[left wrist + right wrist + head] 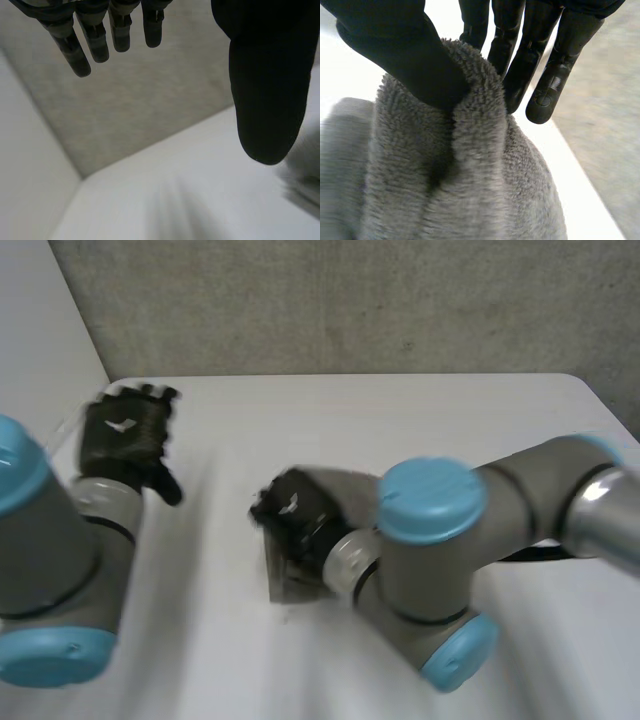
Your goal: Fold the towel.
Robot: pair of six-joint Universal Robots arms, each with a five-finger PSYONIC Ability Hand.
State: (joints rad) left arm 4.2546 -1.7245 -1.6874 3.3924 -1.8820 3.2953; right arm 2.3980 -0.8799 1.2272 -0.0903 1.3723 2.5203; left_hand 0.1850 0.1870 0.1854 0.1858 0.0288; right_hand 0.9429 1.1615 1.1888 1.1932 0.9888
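Observation:
The grey fluffy towel (470, 190) is bunched into a ridge under my right hand (405, 50). The thumb presses one side of the ridge and the fingers (540, 65) the other, so the hand is shut on the towel. In the head view the right hand (295, 510) is low over the middle of the white table (400, 420), with a small grey part of the towel (285, 580) showing beneath it. My left hand (125, 435) is raised at the table's left side, away from the towel. Its fingers (90, 35) and thumb (267, 90) are straight and hold nothing.
A grey concrete wall (350, 300) runs behind the table's far edge. The table's left edge lies just beyond my left hand. My right arm (480, 530) reaches in across the table's right half.

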